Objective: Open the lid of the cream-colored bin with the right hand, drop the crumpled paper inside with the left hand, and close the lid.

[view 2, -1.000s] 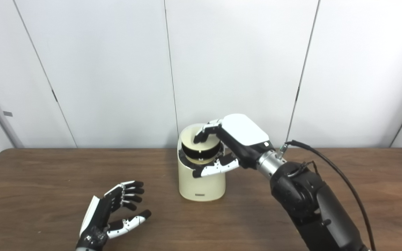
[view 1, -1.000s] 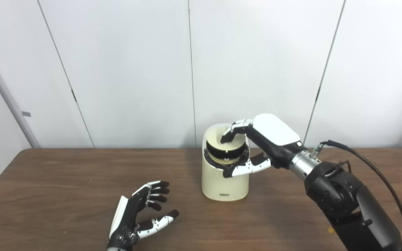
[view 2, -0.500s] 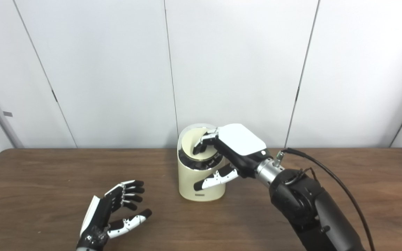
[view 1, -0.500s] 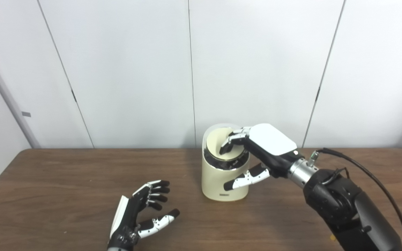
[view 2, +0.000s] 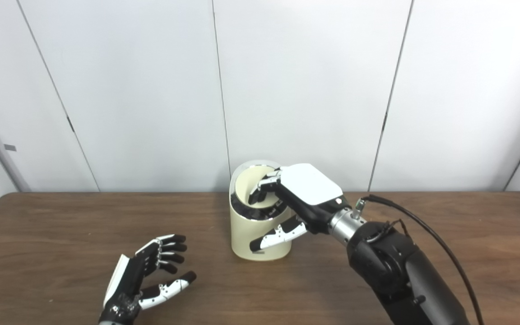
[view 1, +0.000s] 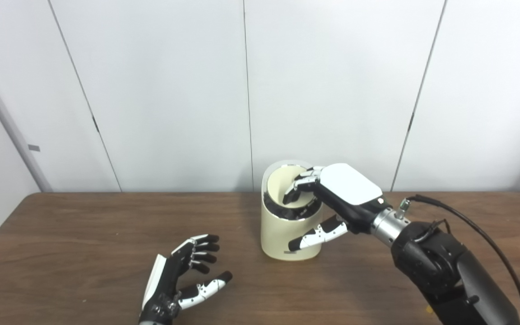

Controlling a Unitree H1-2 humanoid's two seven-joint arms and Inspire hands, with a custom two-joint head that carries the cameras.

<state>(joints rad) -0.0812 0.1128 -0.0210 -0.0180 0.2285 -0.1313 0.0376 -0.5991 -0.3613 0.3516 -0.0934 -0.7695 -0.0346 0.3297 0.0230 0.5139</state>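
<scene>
— Cream-coloured plastic is seen at the back centre of the brown wooden table [view 1: 84, 234]: the cylindrical cream-colored bin [view 1: 282, 234] is stood upright there, close to the white panelled wall [view 1: 174, 90]. Where is the lid found?

— The round cream lid with its dark ring [view 1: 287, 194] is seated in the bin's slanted top, tilted toward the cameras. The right hand [view 1: 332, 198] is laid over it from the right. Its fingers [view 1: 297, 187] are curled down onto the lid's face, and the thumb [view 1: 316, 234] is stretched across the front of the bin's wall, below the rim.

— Is the lid gripped, then?

— A pressing contact is shown rather than a clasp; nothing is enclosed by the fingers, which are bent but not drawn into a fist. Whether the thumb is touching the wall or only passing in front of it cannot be told.

— And the other hand?

— The left hand [view 2: 145, 277] is held low over the table near the front edge, well apart from the bin, on its left. The palm is turned sideways, the fingers are spread and loosely curved, and nothing is held in it.

— The crumpled paper?

— It is not visible in either view. A black cable [view 2: 427, 234] is looped along the right forearm.
</scene>
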